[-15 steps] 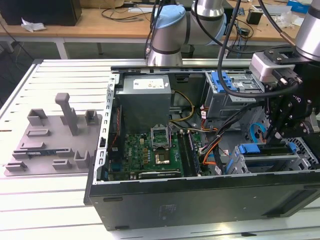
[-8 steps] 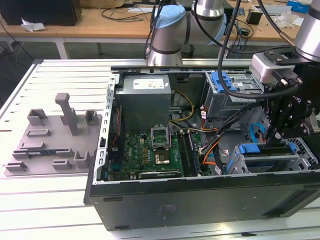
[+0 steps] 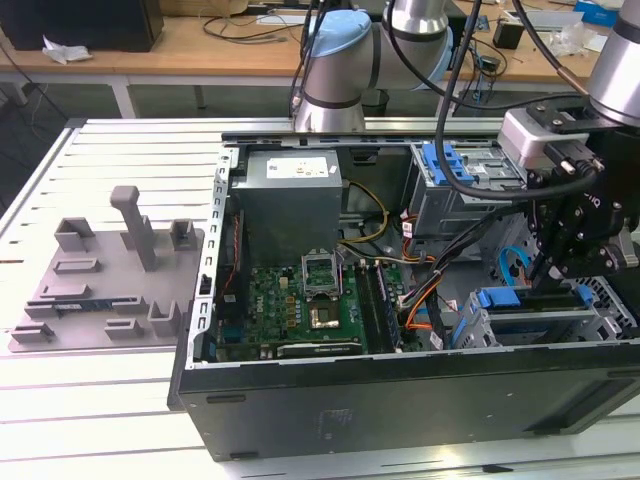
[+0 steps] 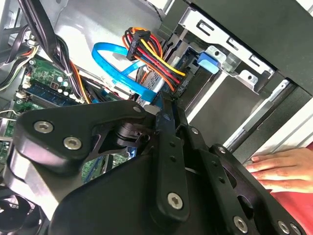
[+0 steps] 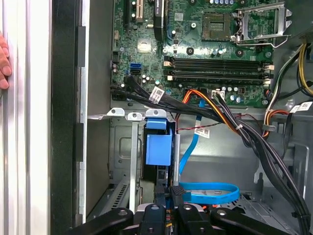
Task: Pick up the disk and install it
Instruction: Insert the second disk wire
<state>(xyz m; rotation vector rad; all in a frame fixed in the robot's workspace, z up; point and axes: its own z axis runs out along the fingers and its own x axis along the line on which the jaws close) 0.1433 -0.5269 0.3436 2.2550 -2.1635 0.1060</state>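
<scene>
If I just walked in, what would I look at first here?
Probably the big open computer case, with its green motherboard showing inside. Next, the black gripper hanging over the drive bays at the exterior view's right. A bright blue cable loops near the gripper, and a person's hand rests by the case.

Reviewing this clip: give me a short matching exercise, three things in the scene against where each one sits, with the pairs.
Things:
1. gripper
2. grey plastic tray
3. hand

Places:
A. on the slatted table, at the exterior view's left of the computer case
B. over the drive bay with the blue carrier
C. resting outside the case wall

Pairs: 1-B, 2-A, 3-C
</scene>
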